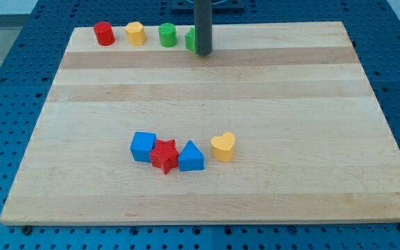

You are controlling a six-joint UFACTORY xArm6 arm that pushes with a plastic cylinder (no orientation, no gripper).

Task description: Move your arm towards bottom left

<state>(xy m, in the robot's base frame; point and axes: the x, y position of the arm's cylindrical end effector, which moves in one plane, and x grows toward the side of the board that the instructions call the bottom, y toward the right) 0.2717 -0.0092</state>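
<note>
1. While my tip (203, 53) sits at the view's top, touching a half-hidden green block (191, 40), no claw exists to report.
2. Heading bottom-left risks dragging that block, or clipping the blue cube (143, 146) and red star (164, 155).

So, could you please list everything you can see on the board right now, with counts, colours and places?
red cylinder: one, red, top edge of the board, furthest to the view's left in the row.
yellow block: one, yellow, top row, just right of the red cylinder.
green cylinder: one, green, top row, right of the yellow block.
green block: one, green, top row, partly hidden behind the rod; shape unclear.
blue cube: one, blue, lower middle, left end of a cluster.
red star: one, red, between the two blue blocks, touching both.
blue triangle: one, blue, right of the star.
yellow heart: one, yellow, slightly apart to the right of the triangle.
wooden board: one, light wood.
my tip: one, dark rod, against the green block's right side.
</note>
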